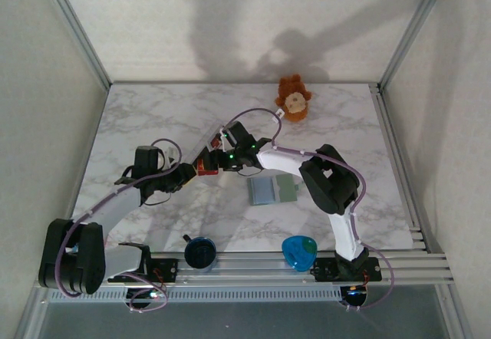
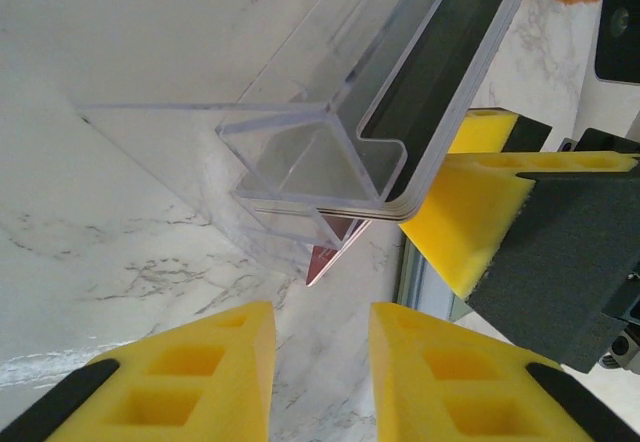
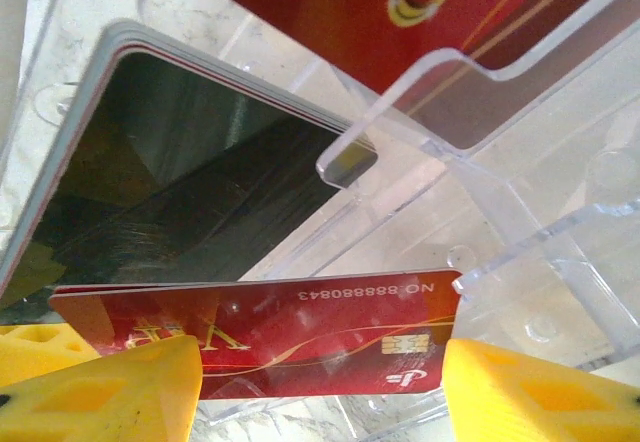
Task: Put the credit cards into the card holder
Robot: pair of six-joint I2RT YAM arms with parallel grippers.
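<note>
1. The lower red card [image 3: 300, 342] sits in the bottom tier of the clear display stand [image 2: 300, 152], which stands a little left of the middle of the worktop [image 1: 153, 116]. The card lies lengthwise across the slot, so its short ends are the parts free to take.
2. The right pincer [image 3: 322, 354] is open around that card end to end. One yellow finger is at its chip end and the other covers the opposite end. I judge that the wide spread suits the coming hold.
3. The upper red card [image 3: 400, 12] leans in the top tier, untouched, and a dark stack [image 3: 180, 162] occupies the tier between.
4. The left pincer [image 2: 322, 307] is part shut, with nothing between its fingers, just short of the stand's foot. It is probably there to brace the light stand while the card slides out.
5. The card holder [image 1: 272, 191] lies spread open near the middle, toward the near edge, inner side up to receive cards. Neither card is in it yet.
6. A soft toy [image 1: 293, 97] sits at the far edge, clear of the work.
</note>
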